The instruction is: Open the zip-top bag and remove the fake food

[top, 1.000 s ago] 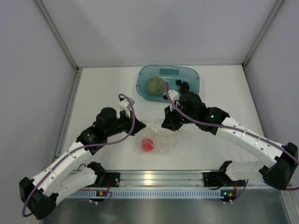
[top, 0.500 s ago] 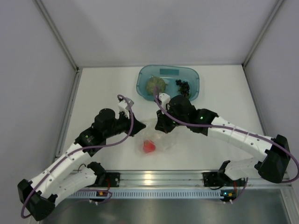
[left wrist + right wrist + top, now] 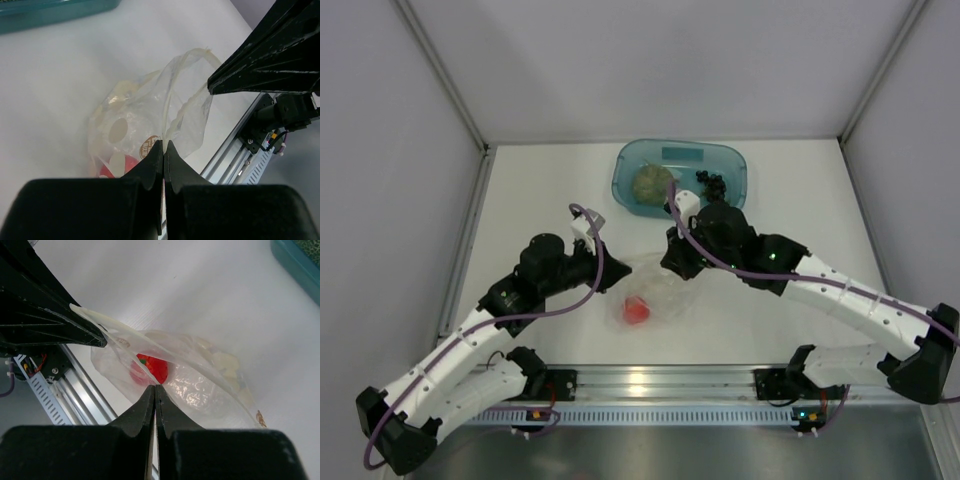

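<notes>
The zip-top bag (image 3: 658, 292) lies crumpled on the white table between both arms, with the red round fruit (image 3: 637, 311) inside it. My left gripper (image 3: 617, 276) is shut on one lip of the bag's mouth (image 3: 163, 145). The right gripper (image 3: 671, 268) is shut on the opposite lip (image 3: 155, 387), and the two lips are held apart. Through the plastic the red fruit (image 3: 152, 367) shows just beyond the right fingertips. The olive-green leafy ball (image 3: 652, 185) and the dark grape bunch (image 3: 712, 184) lie in the teal tray (image 3: 730, 160).
The teal tray stands at the back of the table, just behind the right wrist. A metal rail (image 3: 660, 384) runs along the near edge below the bag. Grey walls close in the left, right and back sides.
The right gripper swung left toward the left gripper, then came partly back to the right, still holding the bag. The bag and red fruit stayed in about the same place.
</notes>
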Controlling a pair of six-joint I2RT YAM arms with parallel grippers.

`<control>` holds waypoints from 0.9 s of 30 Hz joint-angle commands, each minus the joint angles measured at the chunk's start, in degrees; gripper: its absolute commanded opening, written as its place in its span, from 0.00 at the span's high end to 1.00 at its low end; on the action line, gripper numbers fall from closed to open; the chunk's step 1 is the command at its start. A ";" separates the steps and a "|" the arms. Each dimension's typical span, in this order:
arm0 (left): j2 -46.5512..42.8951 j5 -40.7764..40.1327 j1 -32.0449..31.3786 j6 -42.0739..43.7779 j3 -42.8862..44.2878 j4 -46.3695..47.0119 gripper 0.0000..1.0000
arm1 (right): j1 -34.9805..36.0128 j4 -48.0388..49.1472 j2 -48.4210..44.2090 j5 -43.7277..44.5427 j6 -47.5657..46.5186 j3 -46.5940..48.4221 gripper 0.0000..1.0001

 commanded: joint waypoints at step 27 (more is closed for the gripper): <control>-0.85 -0.65 -0.90 -1.62 0.17 1.05 1.00 | -5.94 1.99 2.77 -13.67 -2.35 -1.90 0.99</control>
